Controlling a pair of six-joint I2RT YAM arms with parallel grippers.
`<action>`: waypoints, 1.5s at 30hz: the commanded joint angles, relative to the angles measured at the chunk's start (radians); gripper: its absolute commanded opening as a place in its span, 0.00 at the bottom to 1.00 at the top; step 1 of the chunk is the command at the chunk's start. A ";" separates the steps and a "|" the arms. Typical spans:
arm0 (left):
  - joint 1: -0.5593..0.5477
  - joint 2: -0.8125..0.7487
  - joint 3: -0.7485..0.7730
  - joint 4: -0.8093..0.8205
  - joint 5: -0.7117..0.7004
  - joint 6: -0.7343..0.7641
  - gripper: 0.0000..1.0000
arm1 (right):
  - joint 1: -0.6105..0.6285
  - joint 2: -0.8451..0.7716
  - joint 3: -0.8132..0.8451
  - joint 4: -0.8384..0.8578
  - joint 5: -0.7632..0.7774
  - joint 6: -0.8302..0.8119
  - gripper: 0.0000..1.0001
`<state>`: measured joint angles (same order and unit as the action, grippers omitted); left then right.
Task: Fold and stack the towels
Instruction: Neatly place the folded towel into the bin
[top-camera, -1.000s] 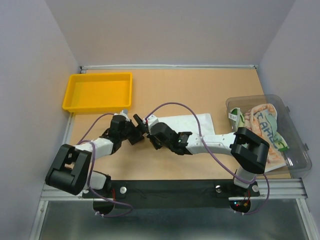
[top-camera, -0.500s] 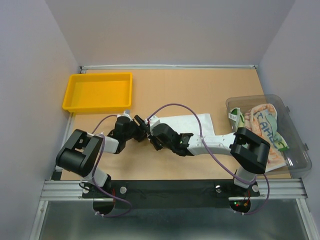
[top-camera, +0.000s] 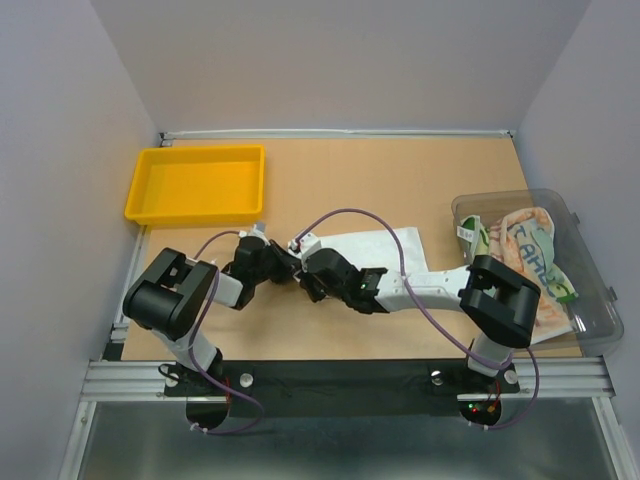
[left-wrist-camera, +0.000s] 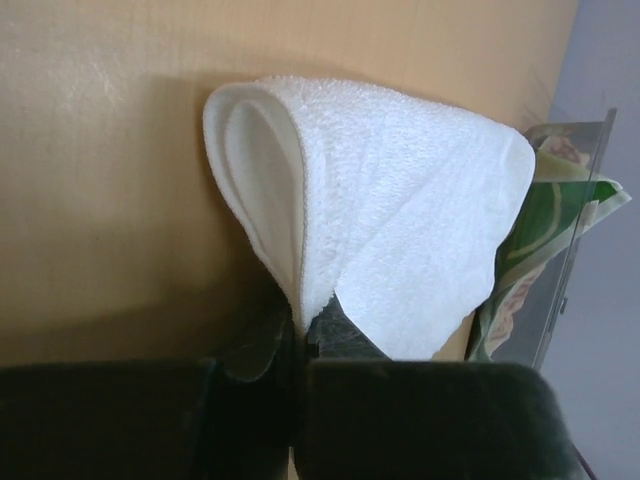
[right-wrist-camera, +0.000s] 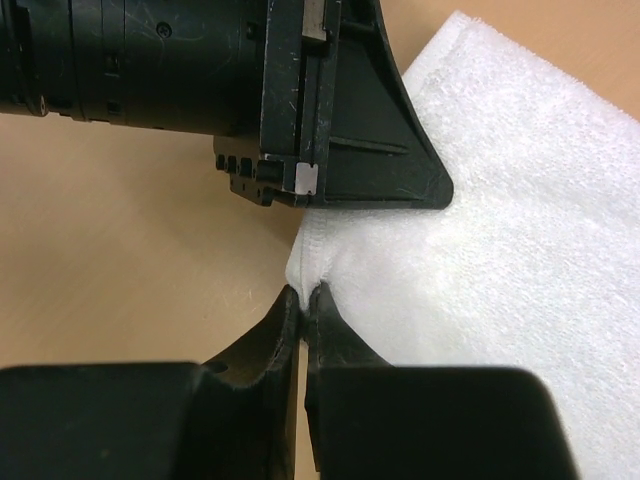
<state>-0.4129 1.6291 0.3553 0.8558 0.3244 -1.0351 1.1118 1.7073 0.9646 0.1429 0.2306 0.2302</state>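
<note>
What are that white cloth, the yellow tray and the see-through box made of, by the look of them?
The white towel is probably cotton terry, matte: fine looped nap, soft rolled fold. The yellow tray looks like moulded plastic: smooth, even colour, slight sheen. The clear bin seems to be hard transparent plastic, since the patterned towels inside show through.

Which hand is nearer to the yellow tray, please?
Left. The left hand sits just off the near right corner of the yellow tray; the right hand faces it from farther right.
</note>
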 joint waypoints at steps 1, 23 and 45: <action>-0.004 -0.008 0.031 -0.023 -0.018 0.089 0.00 | -0.007 -0.064 -0.023 0.070 0.024 0.011 0.02; 0.214 0.141 1.091 -1.118 -0.154 0.740 0.00 | -0.010 -0.537 -0.309 -0.123 0.138 0.046 1.00; 0.519 0.397 1.590 -1.322 -0.306 1.089 0.00 | -0.010 -0.292 -0.106 -0.304 0.104 -0.038 1.00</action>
<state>0.1020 1.9976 1.8732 -0.4744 0.0406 -0.0559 1.1053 1.3827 0.7738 -0.1326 0.3378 0.2302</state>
